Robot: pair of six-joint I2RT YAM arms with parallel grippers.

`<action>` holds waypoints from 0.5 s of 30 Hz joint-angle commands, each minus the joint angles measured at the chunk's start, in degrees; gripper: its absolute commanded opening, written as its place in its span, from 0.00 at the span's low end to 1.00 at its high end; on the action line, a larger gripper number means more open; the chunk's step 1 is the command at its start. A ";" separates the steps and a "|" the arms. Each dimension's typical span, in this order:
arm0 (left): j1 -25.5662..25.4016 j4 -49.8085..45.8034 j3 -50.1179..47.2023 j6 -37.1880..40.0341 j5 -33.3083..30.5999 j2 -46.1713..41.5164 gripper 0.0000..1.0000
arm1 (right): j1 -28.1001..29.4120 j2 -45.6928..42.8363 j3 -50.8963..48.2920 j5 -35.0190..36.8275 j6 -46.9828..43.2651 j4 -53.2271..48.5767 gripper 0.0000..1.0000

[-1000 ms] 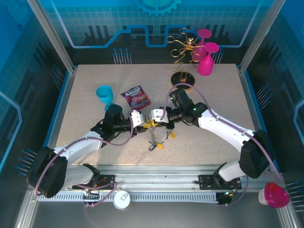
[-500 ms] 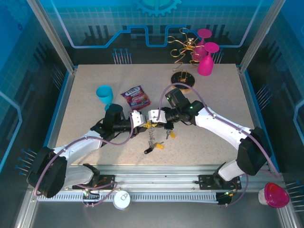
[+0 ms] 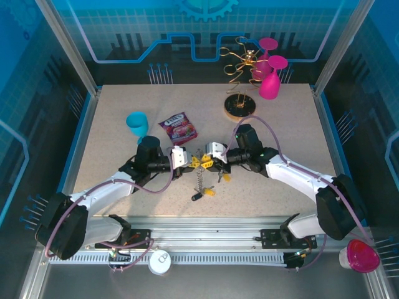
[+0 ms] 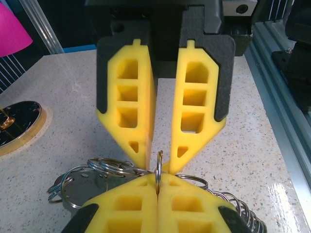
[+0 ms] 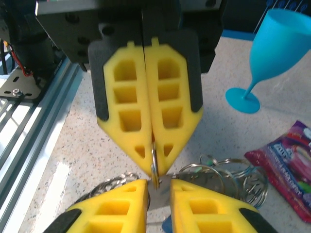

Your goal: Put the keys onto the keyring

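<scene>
We've got the left gripper (image 4: 158, 187) clamped tight on the keyring (image 4: 159, 162), which stands edge-on, its rim poking straight into the narrow gap of the right gripper (image 4: 160, 156), jaws slightly parted. The keys (image 3: 211, 192) lie just nearward of both, seemingly closer to the right arm.

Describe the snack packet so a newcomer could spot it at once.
Start at the speckled table and look at its left half, where a teal goblet stands. Just right of that goblet lies the snack packet. Unlike the upright, plain goblet, it lies flat: a crinkled purple-red pouch with printed lettering.
</scene>
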 commanded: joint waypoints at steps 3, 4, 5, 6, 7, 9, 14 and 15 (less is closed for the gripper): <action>0.09 2.77 -0.55 1.99 3.73 -1.04 0.00 | -0.22 0.93 0.05 -3.32 1.56 4.44 0.16; 0.02 2.74 -0.56 1.90 3.74 -1.07 0.00 | -0.25 1.02 0.19 -3.41 1.44 4.18 0.12; 0.03 2.73 -0.56 1.90 3.76 -1.12 0.00 | -0.25 1.12 0.29 -3.49 1.17 3.92 0.07; 0.05 2.74 -0.48 1.78 3.72 -1.18 0.00 | -0.21 1.15 0.42 -3.69 0.69 3.44 0.02; 0.03 2.65 -0.36 1.57 3.57 -1.20 0.00 | -0.16 1.07 0.67 -3.72 0.23 2.85 0.00; 0.04 1.15 0.22 1.61 2.69 -1.15 0.00 | -0.07 0.72 1.07 -3.44 -0.94 1.57 0.00; 0.03 -3.22 1.70 2.74 0.46 -1.32 0.13 | 1.41 0.83 5.30 -0.85 -9.79 -9.45 0.00; 0.04 -4.30 2.04 3.22 0.40 -1.33 0.14 | 1.74 1.08 6.18 -0.08 -11.30 -11.56 0.00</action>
